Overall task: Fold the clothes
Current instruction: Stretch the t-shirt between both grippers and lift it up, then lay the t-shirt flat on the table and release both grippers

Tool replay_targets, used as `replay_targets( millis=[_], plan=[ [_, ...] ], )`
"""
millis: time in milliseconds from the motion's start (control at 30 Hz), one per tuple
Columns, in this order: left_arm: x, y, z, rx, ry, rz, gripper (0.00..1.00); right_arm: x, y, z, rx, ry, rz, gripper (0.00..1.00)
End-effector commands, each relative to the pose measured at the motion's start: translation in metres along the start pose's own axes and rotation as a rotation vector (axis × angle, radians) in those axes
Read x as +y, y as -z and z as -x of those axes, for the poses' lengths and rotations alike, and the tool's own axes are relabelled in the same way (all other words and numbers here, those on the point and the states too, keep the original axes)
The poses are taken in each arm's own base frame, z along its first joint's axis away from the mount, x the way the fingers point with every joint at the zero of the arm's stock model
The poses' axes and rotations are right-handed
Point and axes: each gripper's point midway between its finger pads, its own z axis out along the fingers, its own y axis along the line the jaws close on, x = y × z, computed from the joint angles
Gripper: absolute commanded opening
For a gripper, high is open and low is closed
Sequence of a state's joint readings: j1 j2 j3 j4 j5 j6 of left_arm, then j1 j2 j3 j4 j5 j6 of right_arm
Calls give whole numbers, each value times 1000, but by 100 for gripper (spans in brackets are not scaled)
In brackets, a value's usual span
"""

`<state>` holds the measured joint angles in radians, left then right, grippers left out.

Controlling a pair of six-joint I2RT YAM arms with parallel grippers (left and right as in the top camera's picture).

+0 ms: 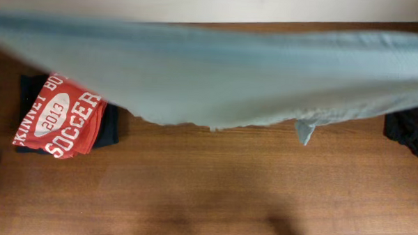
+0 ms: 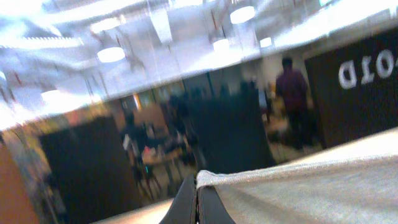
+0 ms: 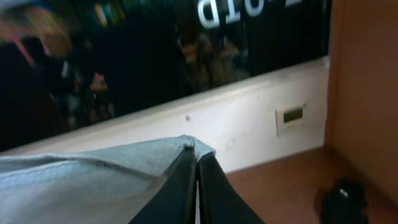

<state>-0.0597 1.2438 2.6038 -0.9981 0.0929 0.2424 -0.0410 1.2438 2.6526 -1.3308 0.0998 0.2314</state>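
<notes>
The clothes (image 1: 217,72), a pale grey-blue t-shirt, hang stretched across the whole overhead view, lifted off the table and blurred. In the left wrist view my left gripper (image 2: 198,190) is shut on one corner of the clothes (image 2: 298,186), the fabric running off to the right. In the right wrist view my right gripper (image 3: 197,163) is shut on the other corner of the clothes (image 3: 81,180), the cloth trailing left. Neither gripper shows in the overhead view; both are out of its frame.
A folded red "2013 SOCCER" t-shirt (image 1: 59,116) lies on a dark garment at the table's left. A black garment (image 1: 412,135) sits at the right edge, also black garment (image 3: 342,199). Brown wooden table (image 1: 213,187) stretches below the hanging shirt.
</notes>
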Motion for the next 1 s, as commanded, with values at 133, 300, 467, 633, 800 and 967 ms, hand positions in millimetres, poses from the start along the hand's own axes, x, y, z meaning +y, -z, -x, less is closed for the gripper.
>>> replay_targets(
  millis=[133,300,467,633,800,967],
  plan=[
    [12,36,18,-43,4,76,0,-7,20,9,-50,-12,-30,4],
    [12,26,7,-10,6,76,0,-7,13,7,-37,-10,-38,4],
    [20,-27,-46,156,-22,124,0,-9,-25,-7,31,-2,-66,4],
    [9,-108,-127,337,-22,81,0,-13,-102,-51,208,19,-108,4],
    [-8,-190,-229,514,-17,33,0,-22,-192,-125,426,45,-159,4],
    [-32,-256,-348,663,-6,-9,1,-35,-271,-208,609,67,-202,4]
  ],
)
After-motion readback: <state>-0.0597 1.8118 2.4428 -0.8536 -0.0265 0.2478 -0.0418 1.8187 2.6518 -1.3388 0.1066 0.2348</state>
